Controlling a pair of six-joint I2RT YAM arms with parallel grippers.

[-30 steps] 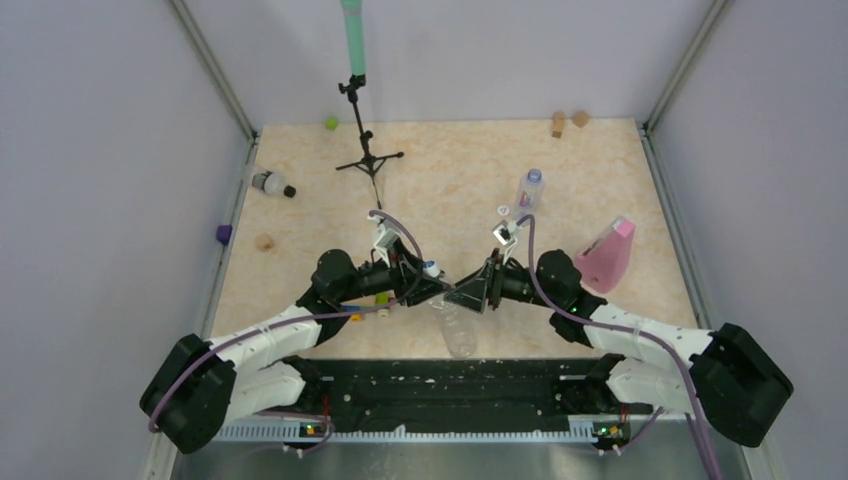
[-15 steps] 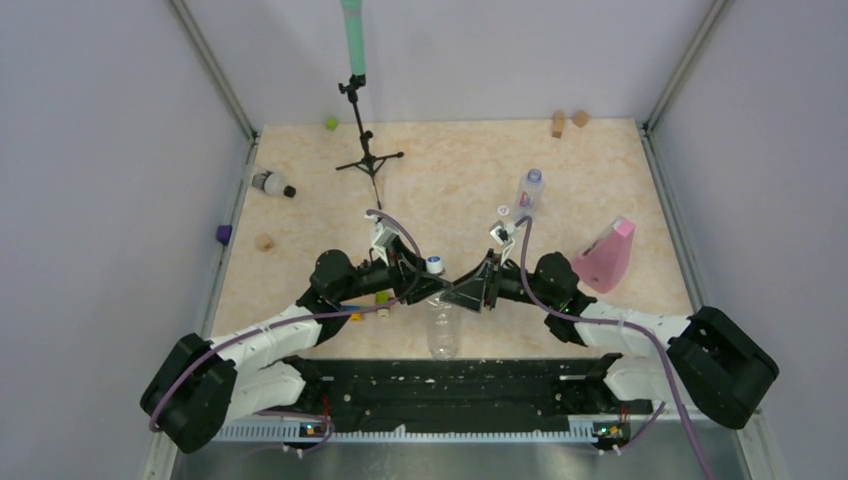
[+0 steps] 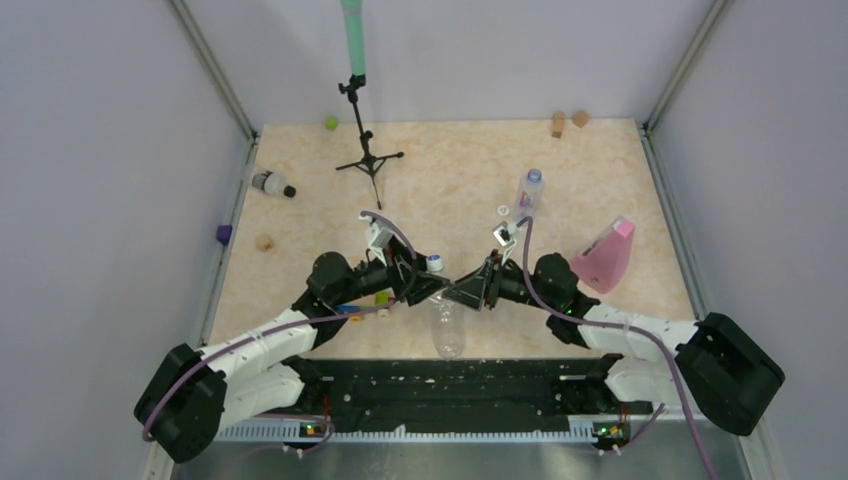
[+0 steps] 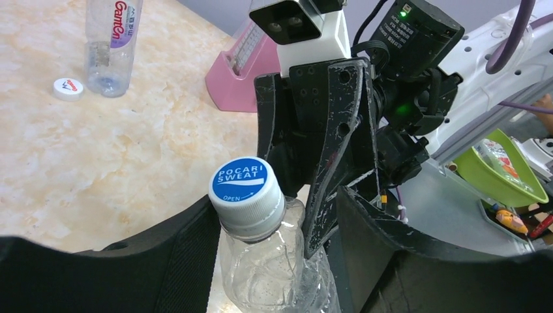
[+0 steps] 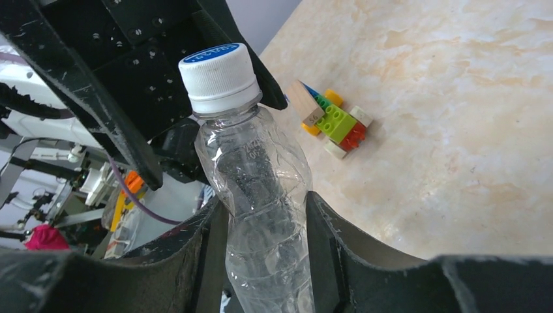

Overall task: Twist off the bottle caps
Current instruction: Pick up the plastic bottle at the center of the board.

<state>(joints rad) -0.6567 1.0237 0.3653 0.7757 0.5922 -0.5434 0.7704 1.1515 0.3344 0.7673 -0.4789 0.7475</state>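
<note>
1. The right gripper [image 5: 264, 208] is clamped on the body of a clear crinkled plastic bottle [image 5: 257, 176]. Its two black fingers [image 5: 329, 248] press the bottle's sides just below the shoulder.
2. The white screw cap with a blue printed top [image 4: 246, 188] sits on that bottle's neck, just past the right fingertips.
3. The left gripper [image 4: 277, 222] faces it with its jaws parted wider than the cap and nothing gripped. The cap stands between the left fingers [image 4: 186, 261], close to one and well clear of the other.
4. One right finger lies in the gap between the bottle and the farther left finger.
5. Whether the nearer left finger touches the bottle cannot be told.
6. Beyond the left fingertips, a clear bottle with a purplish-pink label [image 4: 114, 39] stands upright on the beige marbled table [image 3: 450, 180]. A loose white cap [image 4: 68, 89] lies just beside it, and a pink wedge [image 4: 238, 68] is near.
7. Beyond the right fingertips lies a cluster of coloured toy bricks [image 5: 332, 120].
</note>
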